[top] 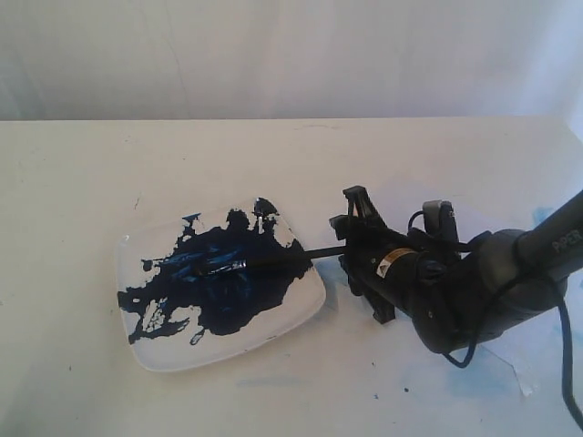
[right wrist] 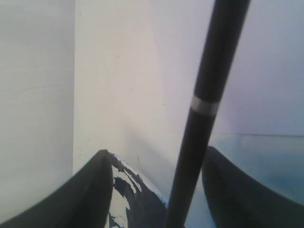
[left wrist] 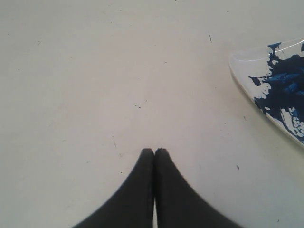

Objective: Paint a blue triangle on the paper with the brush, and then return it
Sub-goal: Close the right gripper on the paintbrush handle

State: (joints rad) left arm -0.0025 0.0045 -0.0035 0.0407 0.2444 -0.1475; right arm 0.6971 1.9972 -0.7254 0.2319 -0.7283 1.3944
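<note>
The brush (top: pixel 264 263) lies across the square white plate (top: pixel 273 339), its bristle end in the dark blue paint and its black handle pointing right. My right gripper (top: pixel 352 253) stands open at the plate's right edge with the handle end between its jaws. In the right wrist view the brush (right wrist: pixel 207 95) with its silver band passes between the fingers, closer to one, with neither pressing on it. The left gripper (left wrist: pixel 154 151) is shut on nothing over bare table, well away from the plate (left wrist: pixel 247 61). The paper (top: pixel 510 369) lies partly under the right arm. The blue triangle is out of view.
Pale blue smears mark the table (top: pixel 269 381) in front of the plate and around the right arm. A white wall (top: pixel 273 55) backs the table's far edge.
</note>
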